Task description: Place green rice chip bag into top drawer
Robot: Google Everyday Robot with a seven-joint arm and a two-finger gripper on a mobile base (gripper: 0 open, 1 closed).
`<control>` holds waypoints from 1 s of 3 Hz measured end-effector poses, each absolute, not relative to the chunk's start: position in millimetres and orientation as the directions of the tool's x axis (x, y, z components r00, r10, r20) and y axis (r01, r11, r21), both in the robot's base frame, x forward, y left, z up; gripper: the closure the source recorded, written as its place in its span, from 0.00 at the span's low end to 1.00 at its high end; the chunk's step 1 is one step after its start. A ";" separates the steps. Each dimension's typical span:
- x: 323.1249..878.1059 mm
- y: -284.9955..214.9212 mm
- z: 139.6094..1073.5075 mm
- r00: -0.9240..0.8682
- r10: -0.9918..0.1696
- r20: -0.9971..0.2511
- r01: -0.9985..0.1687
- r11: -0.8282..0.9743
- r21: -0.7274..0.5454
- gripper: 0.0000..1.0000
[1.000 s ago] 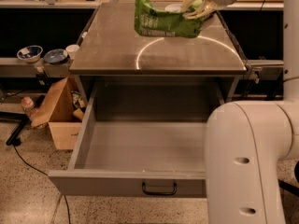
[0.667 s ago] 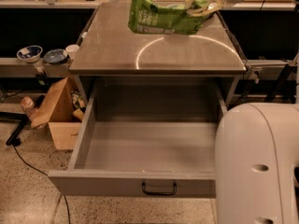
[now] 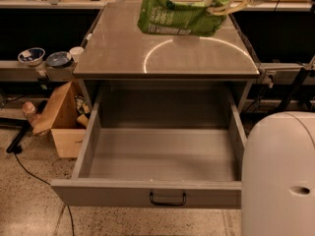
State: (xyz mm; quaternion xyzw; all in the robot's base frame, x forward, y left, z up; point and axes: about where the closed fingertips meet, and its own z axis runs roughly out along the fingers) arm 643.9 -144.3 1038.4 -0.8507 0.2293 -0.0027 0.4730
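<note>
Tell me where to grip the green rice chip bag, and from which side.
Its right end, from the right, where the gripper at top right pinches it. The green rice chip bag hangs wide over the countertop, and that crinkled end gathers thin.

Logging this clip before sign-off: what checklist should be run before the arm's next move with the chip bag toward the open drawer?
1. Grip: the two-finger gripper clamps the right end of the crinkly bright-green rice chip bag: ok.
2. Bag off the grey tabletop: looks lifted, ok.
3. Wide, shallow grey metal top drawer pulled open: ok.
4. Drawer's visible floor bare: ok.
5. Bag above the drawer: not ok, it hangs over the tabletop's far end.
6. Robot's white body hides the drawer's front right corner; clearance there: cannot tell.
</note>
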 end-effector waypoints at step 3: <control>656.5 -172.0 1023.3 0.818 -0.504 -0.278 -0.485 -0.342 -0.805 1.00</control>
